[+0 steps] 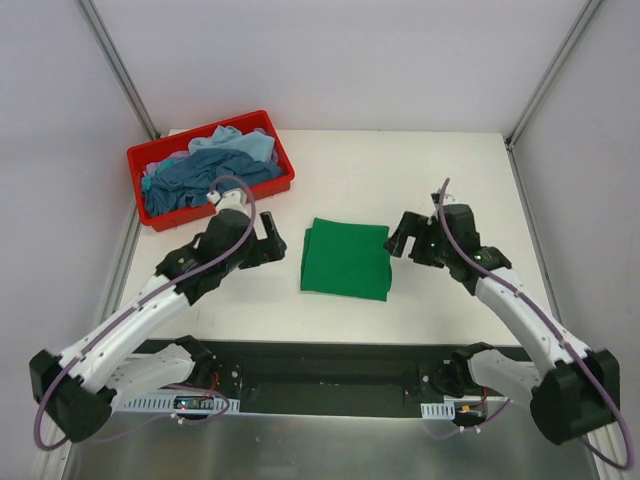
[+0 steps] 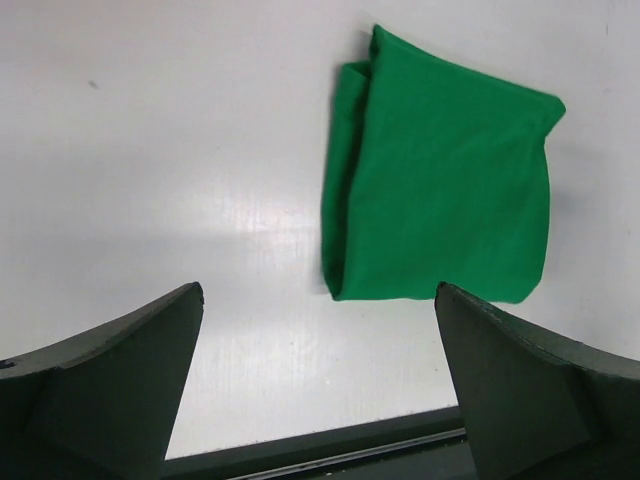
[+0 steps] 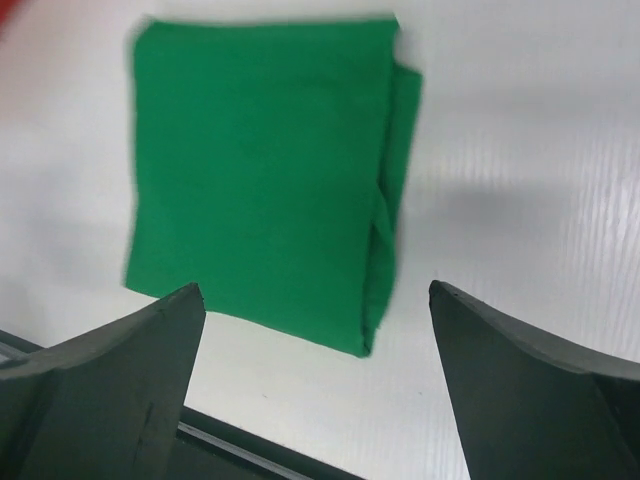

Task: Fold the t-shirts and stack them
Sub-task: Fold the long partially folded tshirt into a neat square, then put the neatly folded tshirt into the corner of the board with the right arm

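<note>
Plainly, the white worktop [image 1: 430, 180] carries everything. At its far left corner sits the red bin [image 1: 160, 142], and in it the blue shirts [image 1: 200, 178] lie crumpled, teal ones in front and a paler one toward the far side, none folded. At the worktop's middle lies the green shirt [image 1: 346, 259], folded flat to a near-square, its layered edge on the left in the overhead view. The left tool [image 1: 272, 240] hangs just left of it, between shirt and bin, and the right tool [image 1: 402, 238] hangs just right of it. Both wrist views show the jaws spread wide, with only bare worktop and the shirt beyond them, so neither tool grips anything. I judge the green shirt's fold done, and the step in hand to be handling it still, with the right tool. The next move calls for the right tool to come down onto the green shirt's right edge.
</note>
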Action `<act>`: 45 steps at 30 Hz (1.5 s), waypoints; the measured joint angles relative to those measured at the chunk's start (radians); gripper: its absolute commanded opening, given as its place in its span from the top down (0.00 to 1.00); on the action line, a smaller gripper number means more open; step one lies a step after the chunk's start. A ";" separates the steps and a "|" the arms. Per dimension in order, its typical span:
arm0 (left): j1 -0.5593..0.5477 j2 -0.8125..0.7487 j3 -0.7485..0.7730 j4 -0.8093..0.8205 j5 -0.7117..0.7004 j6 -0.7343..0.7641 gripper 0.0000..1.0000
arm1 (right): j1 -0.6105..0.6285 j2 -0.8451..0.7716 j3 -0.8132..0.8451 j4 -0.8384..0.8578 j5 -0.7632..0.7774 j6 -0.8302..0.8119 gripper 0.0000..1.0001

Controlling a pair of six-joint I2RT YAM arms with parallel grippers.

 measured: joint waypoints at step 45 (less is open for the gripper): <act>0.152 0.057 -0.026 -0.061 -0.257 -0.042 0.01 | -0.412 0.701 0.295 -0.736 0.552 -0.386 0.87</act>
